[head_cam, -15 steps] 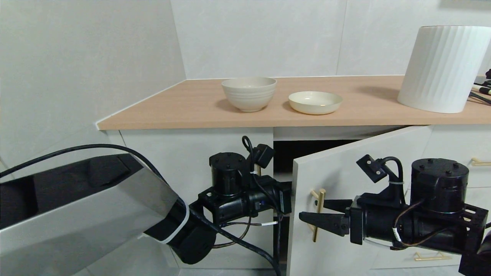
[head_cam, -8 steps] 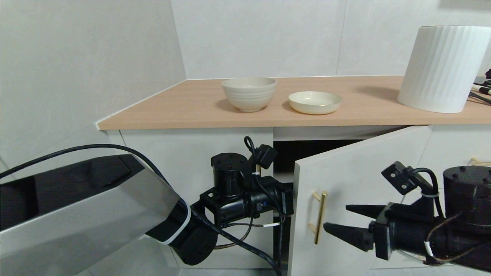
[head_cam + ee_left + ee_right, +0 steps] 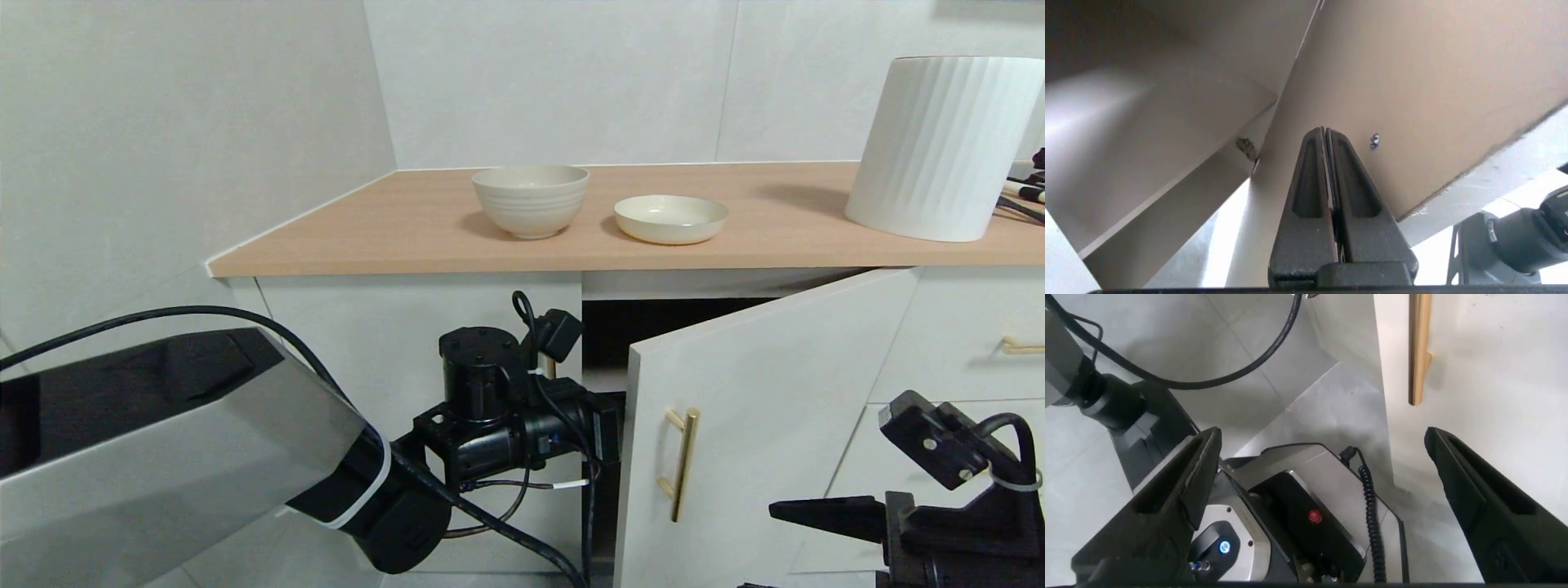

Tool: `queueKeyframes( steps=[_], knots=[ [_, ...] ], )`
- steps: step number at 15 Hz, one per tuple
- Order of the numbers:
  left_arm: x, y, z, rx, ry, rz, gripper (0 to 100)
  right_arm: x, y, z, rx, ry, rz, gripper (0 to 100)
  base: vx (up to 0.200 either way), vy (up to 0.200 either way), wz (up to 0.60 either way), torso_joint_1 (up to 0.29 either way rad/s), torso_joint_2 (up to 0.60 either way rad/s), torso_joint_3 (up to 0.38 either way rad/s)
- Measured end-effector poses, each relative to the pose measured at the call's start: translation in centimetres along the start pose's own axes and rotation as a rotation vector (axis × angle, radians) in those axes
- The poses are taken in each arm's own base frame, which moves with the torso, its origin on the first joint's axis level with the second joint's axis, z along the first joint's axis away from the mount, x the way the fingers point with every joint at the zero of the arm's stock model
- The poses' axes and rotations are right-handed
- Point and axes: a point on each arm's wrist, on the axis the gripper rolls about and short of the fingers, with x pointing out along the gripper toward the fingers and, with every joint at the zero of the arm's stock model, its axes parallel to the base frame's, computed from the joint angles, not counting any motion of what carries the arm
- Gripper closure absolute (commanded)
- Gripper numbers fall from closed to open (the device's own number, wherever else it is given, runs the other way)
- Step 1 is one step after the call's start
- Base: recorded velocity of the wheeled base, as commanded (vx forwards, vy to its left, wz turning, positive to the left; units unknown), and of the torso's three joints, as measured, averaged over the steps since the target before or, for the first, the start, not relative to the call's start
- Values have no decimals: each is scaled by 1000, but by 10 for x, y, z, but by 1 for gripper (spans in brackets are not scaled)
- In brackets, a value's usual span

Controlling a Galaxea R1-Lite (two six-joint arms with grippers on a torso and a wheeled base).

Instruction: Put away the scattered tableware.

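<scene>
A cream ribbed bowl (image 3: 531, 200) and a shallow cream plate (image 3: 669, 218) stand side by side on the wooden countertop (image 3: 392, 237). Below them the white cabinet door (image 3: 759, 408) with a gold handle (image 3: 682, 465) stands partly open. My left arm (image 3: 506, 425) sits low at the door's free edge. My left gripper (image 3: 1325, 131) is shut and empty, its tips against the door's inner face (image 3: 1437, 82). My right gripper (image 3: 755, 549) is open and empty, low in front of the door, right of the handle (image 3: 1420, 347) and apart from it.
A tall white ribbed cylinder (image 3: 939, 147) stands at the counter's right end, with dark utensils (image 3: 1024, 196) behind it. A drawer front with a gold pull (image 3: 1020, 345) is right of the door. White walls close off the left side and the back.
My right gripper has drawn back from the door handle, down and to the right, still open. My left arm has shifted slightly. The door stays ajar.
</scene>
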Motion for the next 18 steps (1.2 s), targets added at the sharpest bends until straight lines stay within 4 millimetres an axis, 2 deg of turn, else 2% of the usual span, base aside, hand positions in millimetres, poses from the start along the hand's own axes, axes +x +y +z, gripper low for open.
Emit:
queueKeyframes(
  steps=[2, 8, 9, 14, 17, 18],
  knots=[
    [-1, -1, 0, -1, 2, 1, 100, -1, 1, 0, -2, -5, 3, 0, 0, 0, 0, 0, 0, 0],
    [-1, -2, -2, -11, 25, -1, 100, -2, 1, -1, -5, -4, 7, 0, -200, 0, 0, 6, -1, -2],
    [1, -2, -2, -13, 33, -3, 100, -2, 2, -1, -4, 0, 8, 0, 0, 0, 0, 0, 0, 0],
    [21, 5, 8, -30, 63, 11, 100, -3, 3, -2, -8, -2, 12, 0, 0, 0, 0, 0, 0, 0],
    [34, 7, 17, -35, 72, 17, 100, -5, 4, -1, -12, -13, 15, 0, -200, 0, 0, 4, 2, -1],
    [36, 8, 19, -31, 65, 15, 100, -5, 4, -1, -12, -13, 14, 0, 0, 0, 0, 0, 0, 0]
  ],
)
